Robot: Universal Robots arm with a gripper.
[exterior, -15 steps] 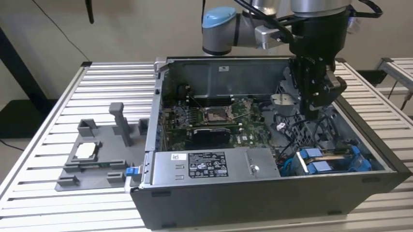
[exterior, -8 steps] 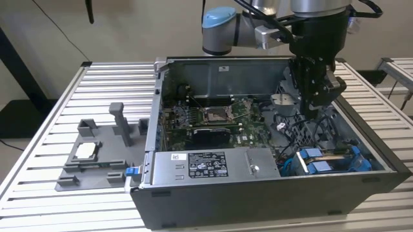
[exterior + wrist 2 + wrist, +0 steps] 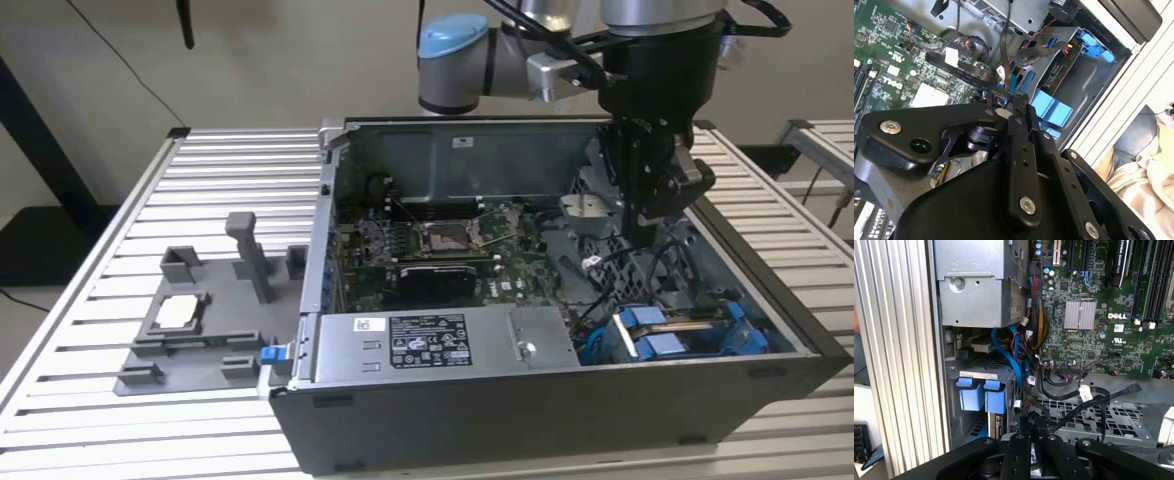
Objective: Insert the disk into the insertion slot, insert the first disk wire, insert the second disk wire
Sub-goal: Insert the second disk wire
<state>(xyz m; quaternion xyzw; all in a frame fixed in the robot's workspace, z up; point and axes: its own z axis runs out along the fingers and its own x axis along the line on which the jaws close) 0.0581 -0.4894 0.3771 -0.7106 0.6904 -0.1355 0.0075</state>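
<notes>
Down in the lower right of the exterior view, the disk [image 3: 687, 326] is sitting in its bay at the front corner of the open PC case [image 3: 561, 420], with the blue carrier tabs facing inward. So the disk looks seated in the slot already. You can see the same blue tabs in the first wrist view [image 3: 981, 392], tucked under a grey metal cage, with a bundle of blue cables [image 3: 1013, 355] looping just beside them.

From the top of the exterior view, the arm [image 3: 654, 60] reaches straight down into the case, and the gripper [image 3: 645, 240] hangs over the tangle of cables right of centre, between the motherboard [image 3: 441, 240] and the disk bay. It's near the disk but not touching it.

As for the grip, in both wrist views the fingers [image 3: 1021, 145] are pulled together, and they look pinched on a thin black wire [image 3: 1134, 388]. Its free connector end sticks out over the perforated metal plate next to the board.

Other stuff: 1 grey power-supply box [image 3: 427, 340] with a white sticker lies along the near wall of the case. The whole thing stands on a slatted metal table [image 3: 227, 170], and at the exterior view's left there's a grey fixture [image 3: 200, 330] with a few upright posts.
</notes>
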